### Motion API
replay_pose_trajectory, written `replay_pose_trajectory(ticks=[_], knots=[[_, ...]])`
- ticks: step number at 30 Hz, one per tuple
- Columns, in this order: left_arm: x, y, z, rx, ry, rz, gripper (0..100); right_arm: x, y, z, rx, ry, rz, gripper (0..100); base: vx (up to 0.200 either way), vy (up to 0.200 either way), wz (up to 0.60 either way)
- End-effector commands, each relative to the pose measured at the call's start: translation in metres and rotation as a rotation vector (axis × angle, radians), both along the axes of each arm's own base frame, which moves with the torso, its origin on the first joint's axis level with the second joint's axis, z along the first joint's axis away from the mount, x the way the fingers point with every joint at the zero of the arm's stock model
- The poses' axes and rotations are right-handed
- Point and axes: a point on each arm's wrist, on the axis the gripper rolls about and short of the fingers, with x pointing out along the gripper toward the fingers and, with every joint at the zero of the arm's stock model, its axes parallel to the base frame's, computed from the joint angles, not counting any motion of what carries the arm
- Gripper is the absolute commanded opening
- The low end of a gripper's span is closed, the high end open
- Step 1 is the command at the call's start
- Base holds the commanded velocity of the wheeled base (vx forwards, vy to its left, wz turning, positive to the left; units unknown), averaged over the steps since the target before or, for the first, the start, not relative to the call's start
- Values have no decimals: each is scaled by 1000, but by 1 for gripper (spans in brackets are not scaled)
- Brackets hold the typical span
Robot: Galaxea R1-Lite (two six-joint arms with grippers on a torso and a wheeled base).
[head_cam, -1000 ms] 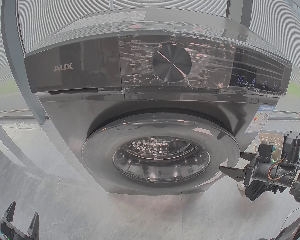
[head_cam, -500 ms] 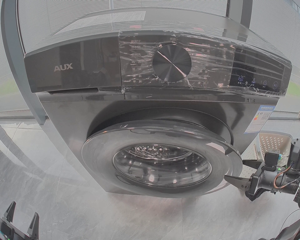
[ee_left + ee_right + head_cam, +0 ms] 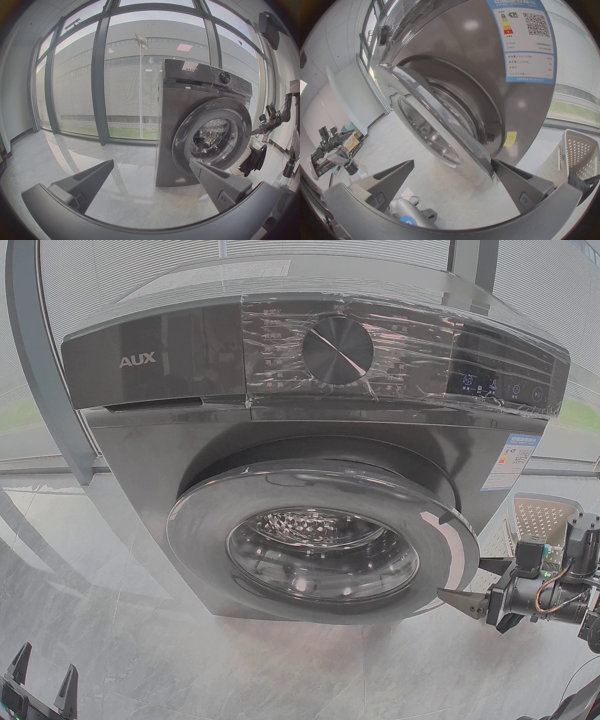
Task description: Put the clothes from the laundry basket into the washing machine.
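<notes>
Door: round grey glass-fronted washing machine door (image 3: pixel 206 534) stands ajar, its free edge towards the right arm.
Right gripper (image 3: pixel 461 577): fingers spread, straddling that edge.
Clothes: dark garment (image 3: pixel 255 158) draped over the beige perforated laundry basket (image 3: pixel 544 515), just behind the right gripper.
Left gripper (image 3: pixel 44 671): spread, well apart.

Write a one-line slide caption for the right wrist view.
Right gripper, open, straddles the rim of the washing machine's part-open door; laundry basket stands beside the machine.
</notes>
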Motion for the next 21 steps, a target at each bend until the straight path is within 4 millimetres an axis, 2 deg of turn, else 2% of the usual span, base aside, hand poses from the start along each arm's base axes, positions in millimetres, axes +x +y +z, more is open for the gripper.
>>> replay_pose_trajectory(ticks=[1, 5, 10, 12, 16, 19, 21], knots=[[0, 0, -4, 0, 1, 1, 100, -15, -2, -5, -1, 18, 22, 100, 0, 0, 0], [0, 0, -4, 1, 1, 1, 100, -25, -5, -2, 10, -1, 37, 100, 0, 0, 0], [0, 0, -4, 0, 1, 1, 100, -15, -4, 4, 17, -26, 21, 100, 0, 0, 0], [0, 0, -4, 0, 1, -1, 100, -11, -2, 1, 10, -9, 24, 100, 0, 0, 0], [0, 0, -4, 0, 1, 1, 100, -2, 3, -4, -4, 17, 32, 100, -200, 0, 0], [0, 0, -4, 0, 1, -1, 100, -4, 5, -6, -6, 27, 41, 100, -200, 0, 0], [0, 0, -4, 0, 1, -1, 100, -8, 7, -9, -10, 42, 58, 100, 0, 0, 0]])
